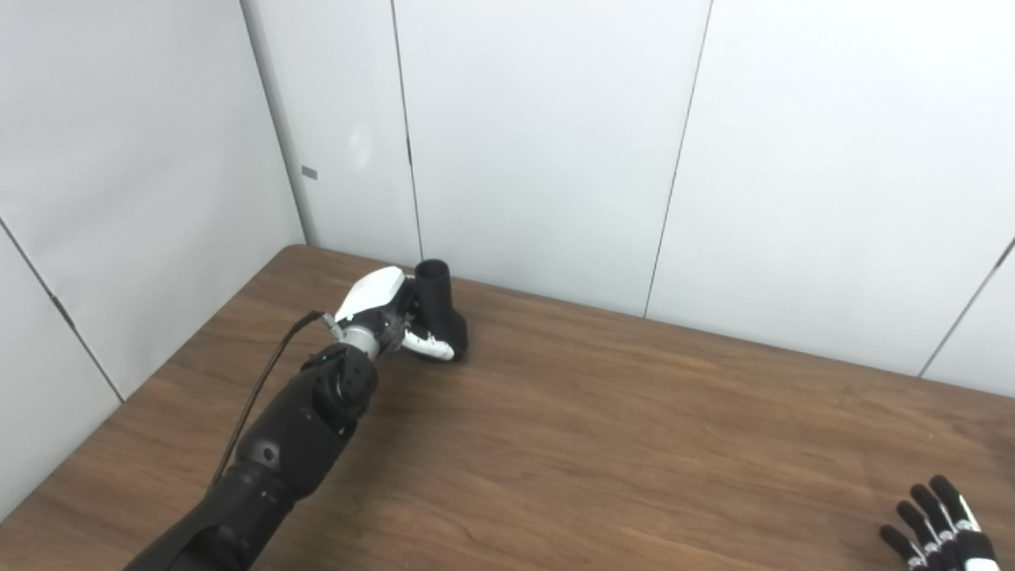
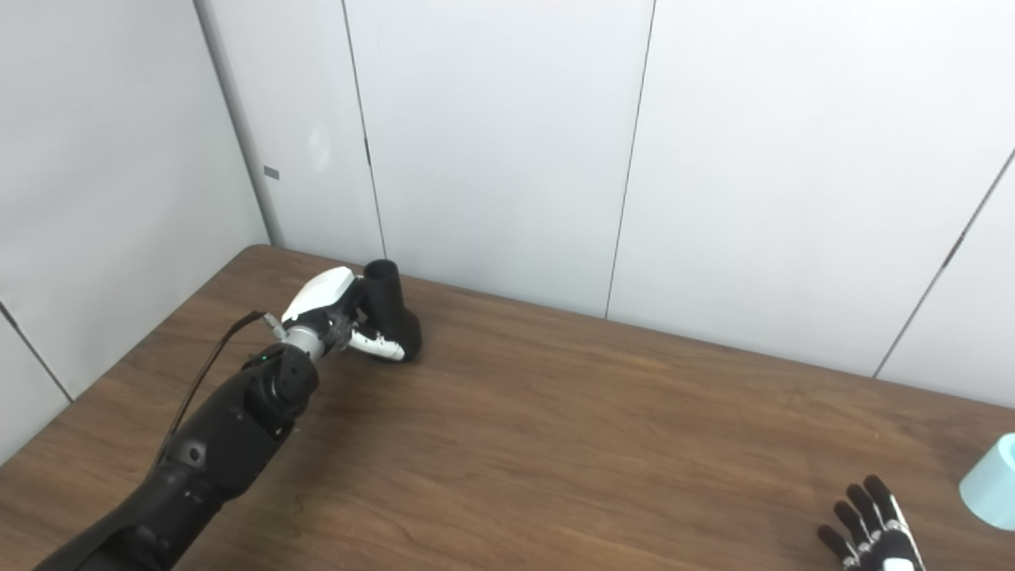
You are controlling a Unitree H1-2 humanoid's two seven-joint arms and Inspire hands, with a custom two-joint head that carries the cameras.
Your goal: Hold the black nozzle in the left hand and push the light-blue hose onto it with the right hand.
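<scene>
step: L hand (image 1: 386,316) reaching to grip nozzle (image 1: 438,311), far-left of counter (image 1: 603,428) near the wall; nozzle stands w/ round mouth up, wide base on the wood.
L fingers: wrapped round nozzle's lower body, thumb (image 1: 429,346) across the front; looks like a grasp, but how firm it is I can't tell.
R hand (image 2: 872,527): low at near-right corner, fingers spread, holding nothing, flat over the counter.
hose (image 2: 991,481): light-blue, only its end shows at right edge in right eye view; just beside R hand, not touching. Well apart from nozzle.
how to do it well: seat grip low on nozzle body, leave the mouth end clear for the hose; lift, tilt mouth toward the R side. R should take hose near its end so it won't buckle, line up axes before pushing; L braces against the push.
count: nozzle x1, hose x1 (part seen), hands x2.
</scene>
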